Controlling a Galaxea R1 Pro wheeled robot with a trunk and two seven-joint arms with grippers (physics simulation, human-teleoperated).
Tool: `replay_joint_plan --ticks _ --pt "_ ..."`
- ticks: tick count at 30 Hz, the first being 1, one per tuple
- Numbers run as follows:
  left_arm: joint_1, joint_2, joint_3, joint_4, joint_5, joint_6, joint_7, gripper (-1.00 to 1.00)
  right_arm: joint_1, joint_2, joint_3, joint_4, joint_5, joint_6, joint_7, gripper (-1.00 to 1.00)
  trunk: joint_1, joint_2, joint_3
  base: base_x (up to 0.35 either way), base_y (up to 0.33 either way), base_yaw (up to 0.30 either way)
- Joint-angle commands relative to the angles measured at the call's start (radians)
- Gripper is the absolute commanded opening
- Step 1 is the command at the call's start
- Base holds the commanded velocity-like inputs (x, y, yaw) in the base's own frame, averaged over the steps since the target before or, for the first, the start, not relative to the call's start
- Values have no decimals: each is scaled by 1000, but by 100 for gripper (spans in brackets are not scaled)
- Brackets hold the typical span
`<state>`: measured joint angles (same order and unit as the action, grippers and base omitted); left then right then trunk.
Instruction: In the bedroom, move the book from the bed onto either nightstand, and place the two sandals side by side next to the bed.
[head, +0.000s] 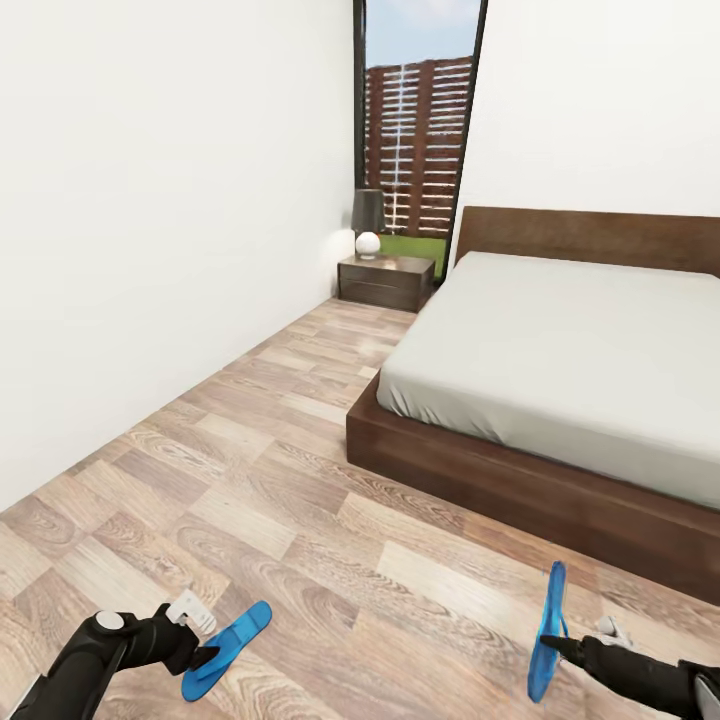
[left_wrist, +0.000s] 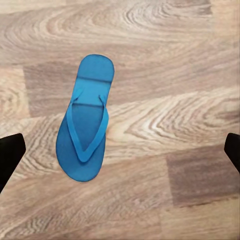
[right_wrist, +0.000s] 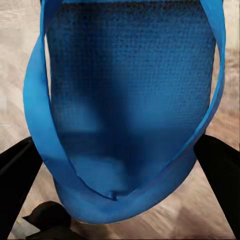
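Observation:
One blue sandal (head: 228, 648) lies flat on the wood floor, straps up, at the near left. My left gripper (head: 205, 655) hovers over it, open; in the left wrist view the sandal (left_wrist: 86, 127) sits between the wide-apart fingertips (left_wrist: 10, 155). My right gripper (head: 562, 646) is shut on the other sandal (head: 548, 640), which stands on edge above the floor near the bed's foot; this sandal (right_wrist: 125, 100) looms close in the right wrist view. The bed (head: 560, 350) has a bare pale mattress. The nightstand (head: 386, 280) stands by the headboard. The book is out of view.
A dark-shaded lamp (head: 367, 222) with a white ball base stands on the nightstand. A white wall (head: 150, 250) runs along the left, leaving a wide aisle of plank floor (head: 300, 480) beside the bed. A tall window (head: 420, 130) is at the far end.

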<state>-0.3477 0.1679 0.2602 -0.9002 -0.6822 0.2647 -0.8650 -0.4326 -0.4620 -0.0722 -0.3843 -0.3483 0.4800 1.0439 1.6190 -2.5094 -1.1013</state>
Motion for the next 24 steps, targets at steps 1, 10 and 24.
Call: replay_joint_plan --ticks 1,10,24 --pt "0 -1 2 -2 -3 7 -7 100 1 -12 -1 -84 -4 111 38 -100 0 0 -1 0 0 0" --pt "0 -21 2 -2 -3 7 -8 100 0 -23 -10 -310 -191 512 89 -100 0 -1 -5 0 0 0" --pt "0 -39 3 -2 -5 7 -5 100 0 -20 -9 -322 -241 536 88 -100 7 -4 -59 0 0 0"
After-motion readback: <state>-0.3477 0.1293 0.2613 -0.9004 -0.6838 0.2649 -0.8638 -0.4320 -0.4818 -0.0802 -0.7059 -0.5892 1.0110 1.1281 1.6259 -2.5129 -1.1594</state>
